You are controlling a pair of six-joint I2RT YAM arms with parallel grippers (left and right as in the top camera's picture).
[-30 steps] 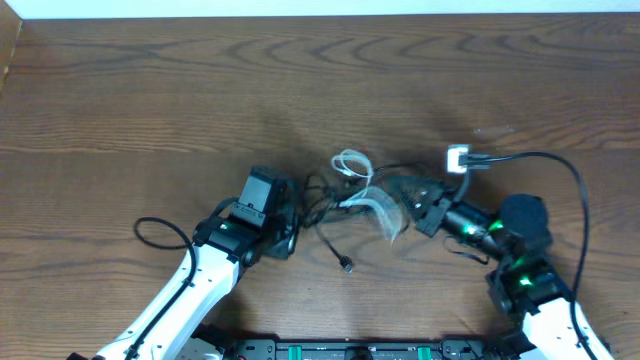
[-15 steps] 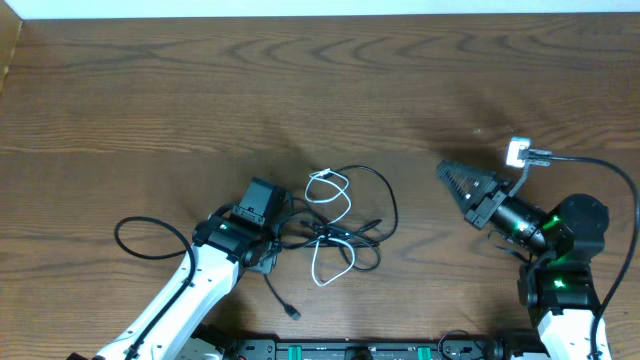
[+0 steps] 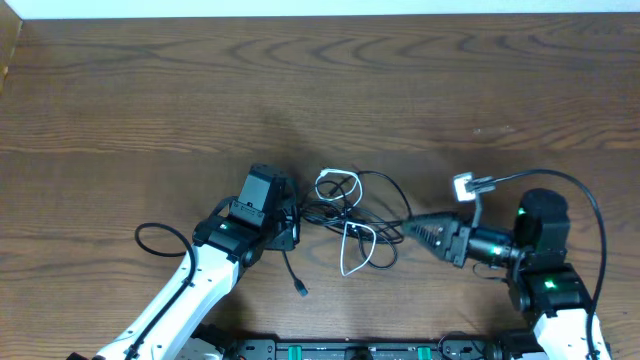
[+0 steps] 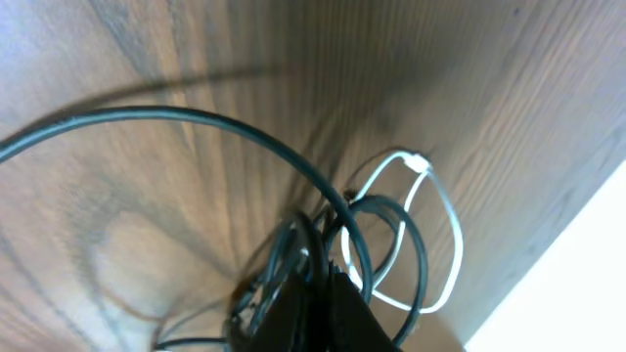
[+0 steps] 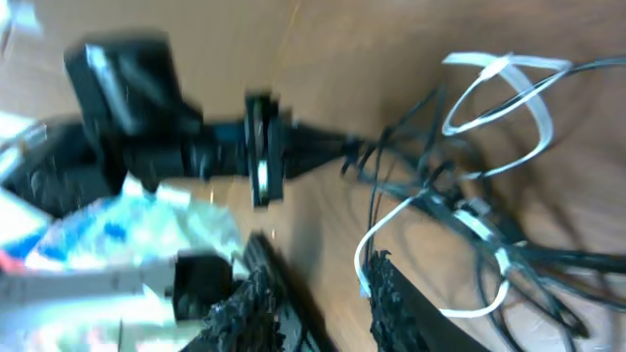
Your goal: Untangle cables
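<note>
At the centre of the near half of the worktop (image 3: 150, 90), the cables (image 3: 345, 213) lie in one tangled bunch between the two arms. Bare wood runs from the bunch to the far edge, which shows as a pale strip along the top of the overhead view. Bare wood also extends to both sides, and the left edge is visible only at the far left corner. The near edge sits close behind the arm bases, so room on that side is tight. The white cord (image 3: 352, 250) forms one small loop at the far side of the bunch and a longer loop at the near side, with the black cords (image 3: 390, 195) arching across to the right. One black plug end (image 3: 302, 291) lies on its own toward the near edge. The left pincer (image 3: 290, 222) is clenched on the black cords at the left side of the bunch. The right pincer (image 3: 412, 232) points at the right side of the bunch. Its fingers (image 5: 389, 298) stand partly apart with wood showing between them, grasping nothing. The white cord passes just beside one fingertip; contact cannot be confirmed.
</note>
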